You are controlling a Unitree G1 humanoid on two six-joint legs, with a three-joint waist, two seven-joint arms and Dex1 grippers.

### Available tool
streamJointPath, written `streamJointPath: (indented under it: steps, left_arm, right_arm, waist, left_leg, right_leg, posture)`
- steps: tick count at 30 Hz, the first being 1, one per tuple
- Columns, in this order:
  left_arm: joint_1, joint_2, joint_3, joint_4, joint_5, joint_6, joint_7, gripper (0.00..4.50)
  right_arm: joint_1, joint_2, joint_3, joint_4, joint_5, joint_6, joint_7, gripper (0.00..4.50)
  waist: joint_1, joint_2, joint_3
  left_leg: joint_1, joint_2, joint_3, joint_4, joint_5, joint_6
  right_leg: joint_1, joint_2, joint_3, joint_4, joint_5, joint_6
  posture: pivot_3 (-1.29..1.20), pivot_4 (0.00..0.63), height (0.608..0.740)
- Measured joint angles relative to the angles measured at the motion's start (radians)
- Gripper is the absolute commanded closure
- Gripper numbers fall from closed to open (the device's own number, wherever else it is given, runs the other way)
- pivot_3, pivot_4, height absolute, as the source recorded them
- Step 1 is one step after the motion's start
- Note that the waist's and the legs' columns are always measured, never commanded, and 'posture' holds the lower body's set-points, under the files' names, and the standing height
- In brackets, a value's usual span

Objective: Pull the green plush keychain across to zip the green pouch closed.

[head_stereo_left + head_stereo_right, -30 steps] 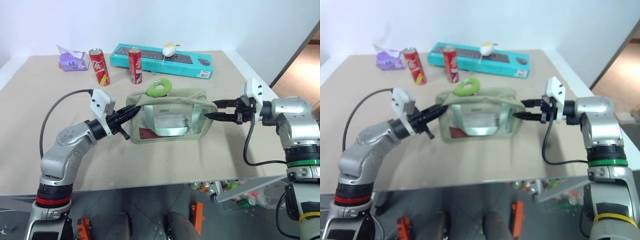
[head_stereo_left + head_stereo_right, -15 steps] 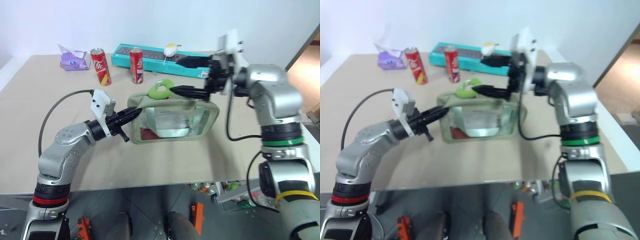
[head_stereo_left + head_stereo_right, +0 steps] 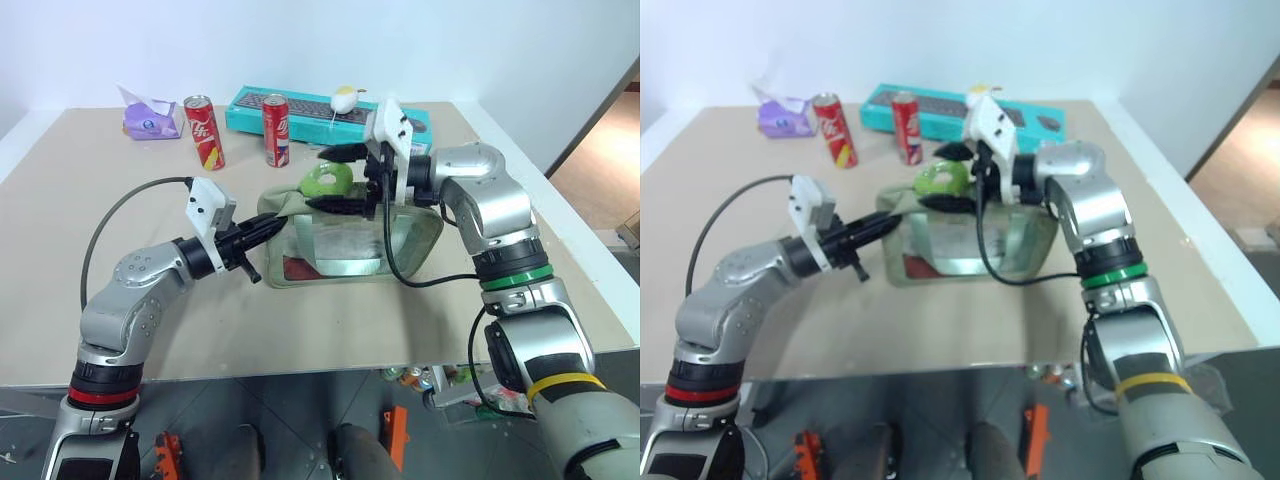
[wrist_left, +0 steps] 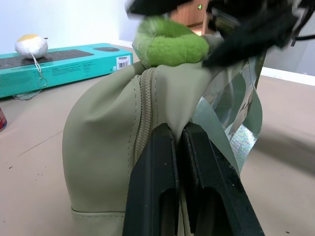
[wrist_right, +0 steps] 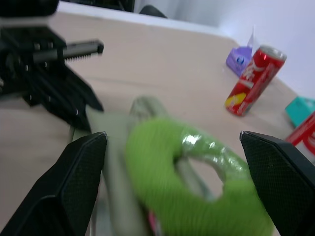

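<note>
The pale green pouch (image 3: 350,245) stands mid-table with its clear side panel toward me. On its top left end lies the lime-green plush keychain (image 3: 327,181), curled into a ring. My right gripper (image 3: 318,180) reaches in from the right, open wide, one finger beyond the plush and one on the near side; in the right wrist view the plush (image 5: 197,187) fills the space between the fingers (image 5: 81,182). My left gripper (image 4: 179,135) is shut on the green pouch's (image 4: 103,142) left end fabric beside the zipper.
Two red cans (image 3: 203,132) (image 3: 275,130) stand behind the pouch. A teal keyboard box (image 3: 300,110) with a small white toy (image 3: 345,98) on it lies along the back. A purple tissue pack (image 3: 148,122) sits far left. The table's right edge (image 3: 560,240) is close.
My right arm swung left from the pouch's right end to its top, and its gripper opened wide around the plush. The left gripper kept its hold and place.
</note>
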Motion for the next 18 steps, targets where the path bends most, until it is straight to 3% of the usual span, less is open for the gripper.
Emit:
streamJointPath:
  steps: [1, 3, 14, 18]
  left_arm:
    - [0.0, 0.0, -0.001, 0.0, 0.0, 0.0, 0.001, 4.5]
    - [-0.001, 0.0, -0.002, 0.0, 0.0, 0.0, 0.003, 4.5]
    - [-0.008, -0.005, -0.012, 0.008, 0.007, -0.001, 0.009, 4.5]
    - [-0.009, -0.005, -0.012, 0.008, 0.007, -0.001, 0.009, 4.5]
  right_arm:
    - [0.0, -0.001, 0.003, 0.002, -0.007, -0.008, 0.0, 0.01]
    - [0.0, -0.002, 0.005, 0.005, -0.012, -0.018, 0.0, 0.55]
    - [-0.001, 0.004, 0.004, 0.027, -0.006, -0.03, 0.001, 4.22]
    - [-0.001, 0.005, 0.003, 0.027, 0.002, -0.03, 0.004, 4.22]
  waist:
    - [0.0, 0.0, 0.0]
    - [0.0, 0.0, 0.0]
    - [0.0, 0.0, 0.0]
    - [0.0, 0.0, 0.0]
  left_leg:
    - [0.0, 0.0, 0.0, 0.0, 0.0, 0.0]
    - [0.0, 0.0, -0.001, 0.0, 0.0, 0.0]
    - [0.0, 0.0, 0.0, 0.0, 0.0, 0.0]
    - [0.0, 0.0, 0.0, 0.0, 0.0, 0.0]
  right_leg:
    - [0.0, 0.0, 0.0, 0.0, 0.0, 0.0]
    - [0.0, 0.0, -0.001, 0.0, 0.0, 0.0]
    - [0.0, 0.0, 0.0, 0.0, 0.0, 0.0]
    - [0.0, 0.0, 0.0, 0.0, 0.0, 0.0]
  posture:
    - [0.0, 0.15, 0.74]
    - [0.0, 0.15, 0.74]
    - [0.0, 0.15, 0.74]
    - [0.0, 0.15, 0.74]
